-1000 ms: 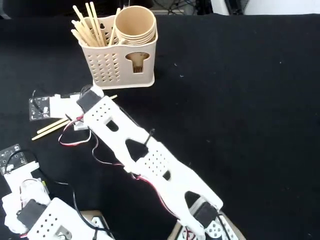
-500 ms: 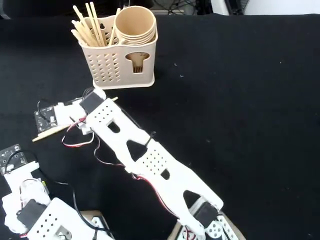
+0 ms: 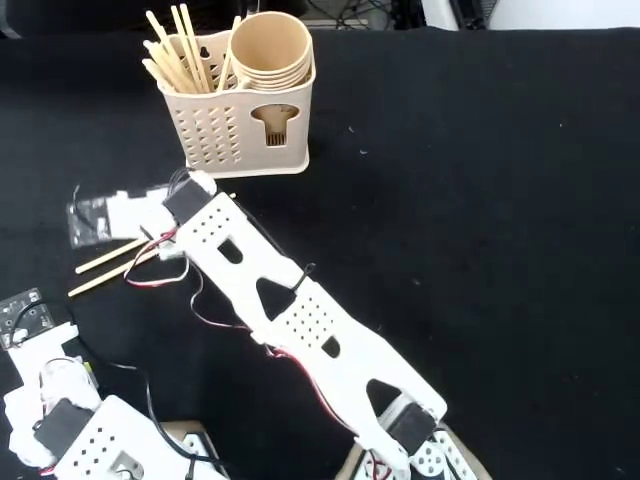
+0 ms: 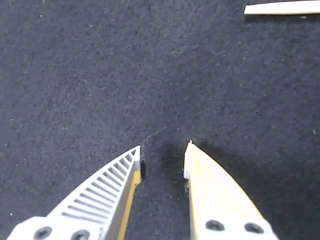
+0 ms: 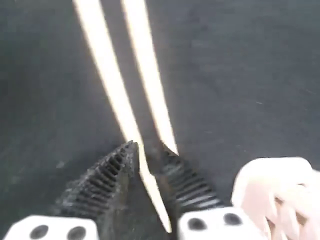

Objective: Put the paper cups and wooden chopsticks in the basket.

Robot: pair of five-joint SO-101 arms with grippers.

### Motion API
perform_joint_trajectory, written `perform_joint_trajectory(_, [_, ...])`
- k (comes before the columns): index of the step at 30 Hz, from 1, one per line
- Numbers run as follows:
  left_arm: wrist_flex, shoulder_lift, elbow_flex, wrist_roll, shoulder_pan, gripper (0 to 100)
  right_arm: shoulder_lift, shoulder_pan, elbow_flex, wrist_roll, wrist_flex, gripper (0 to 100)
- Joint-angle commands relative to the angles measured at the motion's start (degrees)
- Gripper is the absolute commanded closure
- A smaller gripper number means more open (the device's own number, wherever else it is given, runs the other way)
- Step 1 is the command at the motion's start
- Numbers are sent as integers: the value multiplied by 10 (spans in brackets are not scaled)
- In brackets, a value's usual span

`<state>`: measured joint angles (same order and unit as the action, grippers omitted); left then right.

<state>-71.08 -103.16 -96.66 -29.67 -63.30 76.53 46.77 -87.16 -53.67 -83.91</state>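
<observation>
The beige basket stands at the back left and holds stacked paper cups and several wooden chopsticks. Two more chopsticks lie side by side on the black cloth in front of it. My right gripper sits at their near ends. In the right wrist view its dark fingers are slightly apart around one chopstick, and the second chopstick ends at a fingertip. My left gripper hangs open just above bare cloth, with a chopstick end farther off.
The right arm stretches diagonally from the front right across the table's middle. The left arm sits at the front left corner. Black cloth covers the table, with free room on the right.
The right gripper dipped onto the chopsticks and shifted slightly. The two chopsticks' free ends have swung a little toward the front. The left arm has kept still.
</observation>
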Motion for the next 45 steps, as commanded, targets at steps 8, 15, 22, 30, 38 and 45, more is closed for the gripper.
perform_joint_trajectory(8, [-10, -6, -7, -5, 7, 848, -6, -9, 80, 33, 140, 766])
perform_joint_trajectory(15, [-9, -6, -7, -5, 7, 848, -9, -6, 83, 27, 106, 766])
perform_joint_trajectory(22, [-9, -6, -7, -5, 7, 848, -20, -6, 69, -105, -38, 856])
perform_joint_trajectory(30, [-8, -6, -7, -5, 7, 848, -19, -10, 6, -155, -71, 972])
perform_joint_trajectory(38, [-8, -6, -7, -5, 7, 848, -22, -9, -87, -68, -72, 951])
perform_joint_trajectory(45, [-8, -6, -7, -5, 7, 848, -20, -10, -86, -11, -152, 832])
